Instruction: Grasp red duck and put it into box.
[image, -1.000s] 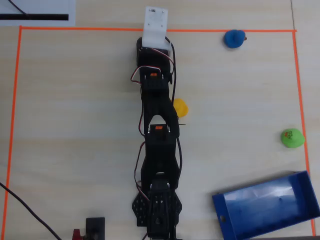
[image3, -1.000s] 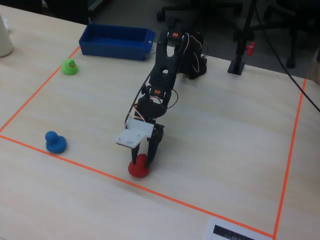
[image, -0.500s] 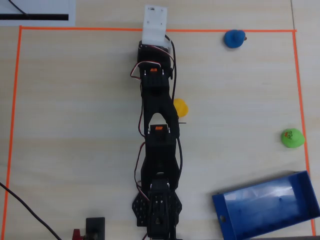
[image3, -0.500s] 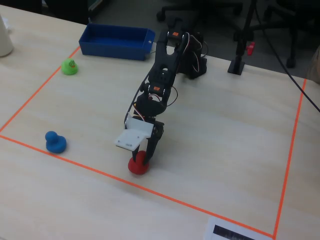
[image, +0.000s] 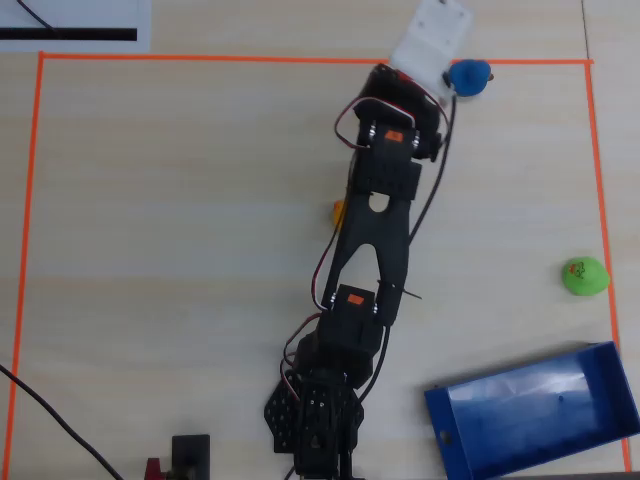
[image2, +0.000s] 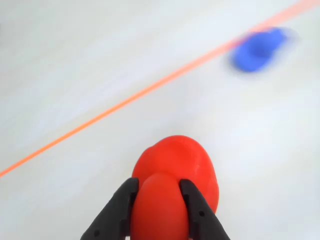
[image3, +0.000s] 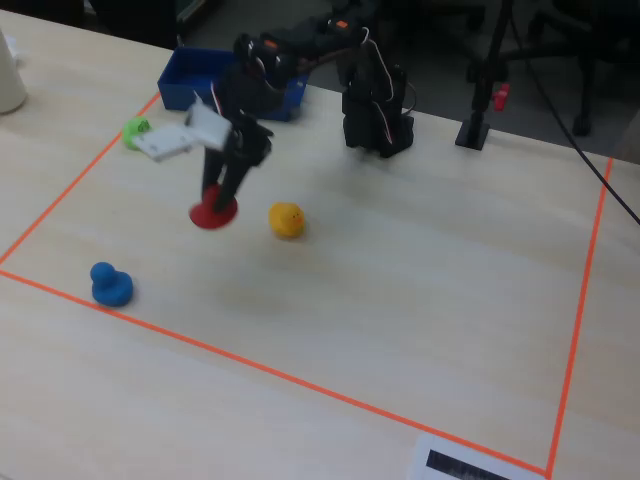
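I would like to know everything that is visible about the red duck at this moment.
The red duck is a small, rounded toy, smooth and bright red, plastic or rubber by its look. In the wrist view the black jaws of the gripper press on its narrower part from both sides, the wider body beyond them. In the fixed view the duck hangs under the gripper, apparently lifted off the table, left of the yellow duck. The overhead view hides it under the arm.

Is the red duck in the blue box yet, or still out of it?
Out. The hand grips the red duck in the air, short of the box.
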